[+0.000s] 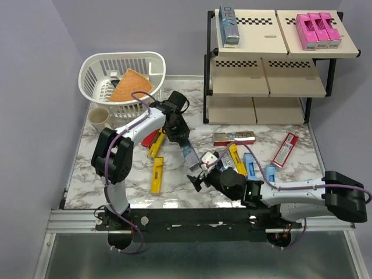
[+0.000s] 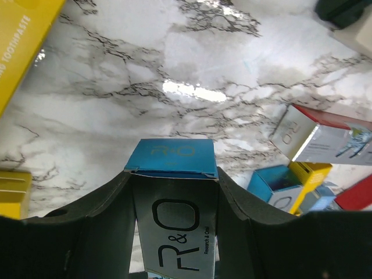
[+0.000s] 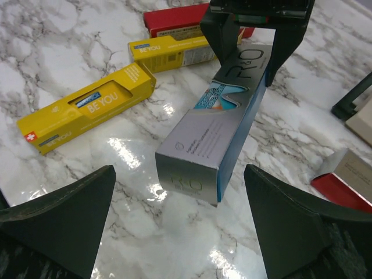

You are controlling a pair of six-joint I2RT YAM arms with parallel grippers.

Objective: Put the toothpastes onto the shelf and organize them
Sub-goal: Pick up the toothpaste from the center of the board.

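Marble worktop (image 1: 93,174). Left end effector (image 1: 179,138) pinches a silver-blue toothpaste (image 3: 215,128) by its end. Right end effector (image 3: 180,232), spread, faces the free end, presumably for handover.

Bright, even light is falling from above in all three views. It is pooling as white glare on the glossy grey-veined white marble tabletop (image 2: 195,92) and glinting off the shiny silver-blue rectangular toothpaste carton (image 3: 232,99). Shadows on the marble are showing soft and short. The right gripper (image 3: 178,174), its black plastic fingers (image 3: 58,218) close to the lens, is looking slightly out of focus; the overhead view is reading crisp.
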